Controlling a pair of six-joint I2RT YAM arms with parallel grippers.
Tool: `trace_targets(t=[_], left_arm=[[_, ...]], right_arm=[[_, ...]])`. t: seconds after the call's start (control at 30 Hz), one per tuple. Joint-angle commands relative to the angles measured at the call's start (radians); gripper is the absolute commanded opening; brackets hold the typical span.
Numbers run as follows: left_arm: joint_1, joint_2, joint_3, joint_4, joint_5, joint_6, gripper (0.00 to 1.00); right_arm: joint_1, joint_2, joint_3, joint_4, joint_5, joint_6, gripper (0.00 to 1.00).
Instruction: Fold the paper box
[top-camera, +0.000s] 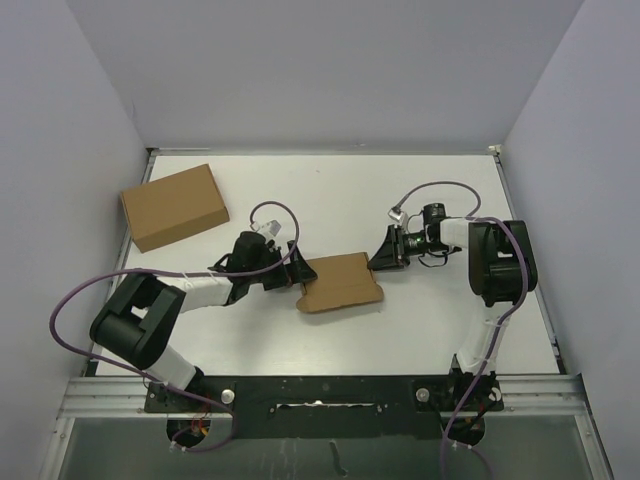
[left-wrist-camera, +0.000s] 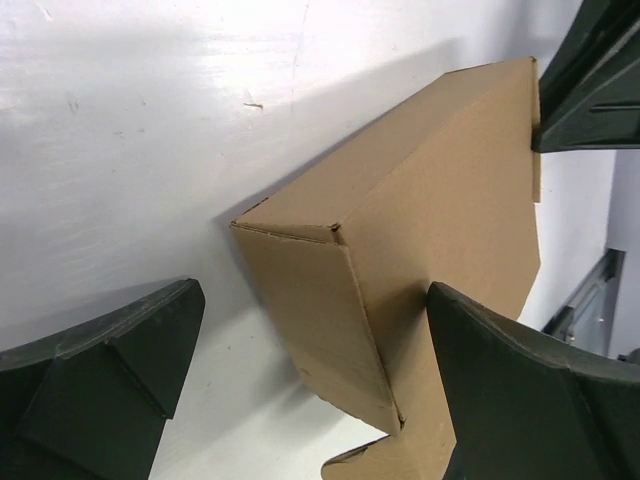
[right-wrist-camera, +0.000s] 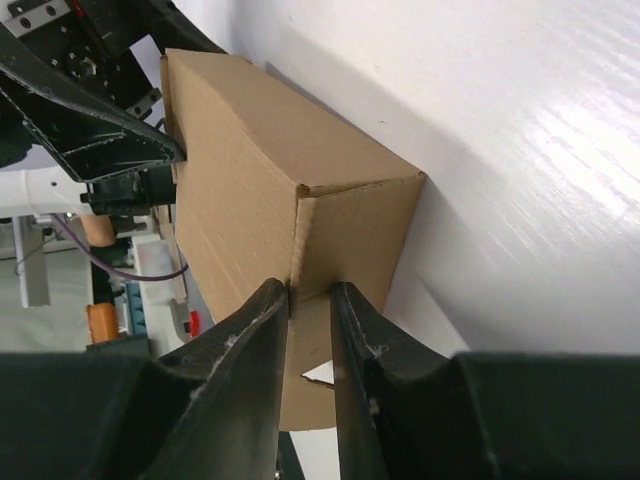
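Note:
The paper box (top-camera: 340, 282) lies flat mid-table, a brown cardboard mailer with its lid down. My left gripper (top-camera: 298, 270) is at its left end. In the left wrist view the box's near corner (left-wrist-camera: 330, 290) stands between the wide-apart fingers of the left gripper (left-wrist-camera: 310, 370), which is open; the right finger (left-wrist-camera: 530, 390) overlaps the box's top face. My right gripper (top-camera: 380, 262) is at the box's right end. Seen from the right wrist, the right gripper (right-wrist-camera: 310, 292) has its fingers drawn narrow around the corner edge of the box (right-wrist-camera: 250, 170).
A larger plain cardboard box (top-camera: 175, 205) lies at the back left of the white table (top-camera: 450, 320). Grey walls close in the table on three sides. A metal rail (top-camera: 320, 390) runs along the near edge by the arm bases.

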Motion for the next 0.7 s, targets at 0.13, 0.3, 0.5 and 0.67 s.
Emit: trace_targets(t=[0.13,0.3,0.5,0.67], left_arm=[[0.01,0.026,-0.06,0.198,0.1,-0.146,0.98],[0.01,0.053,-0.1,0.324,0.122,-0.235,0.94],[0.009,0.082,-0.13,0.455,0.131,-0.345,0.61],[0.009,0.087,-0.145,0.516,0.125,-0.412,0.47]], right_arm=[[-0.027,0.041,0.016,0.003,0.009,0.005,0.19],[-0.032,0.047,0.015,0.003,0.011,0.007,0.18],[-0.026,0.049,0.018,0.002,0.012,0.001,0.19],[-0.02,0.035,0.025,-0.01,0.012,-0.02,0.21]])
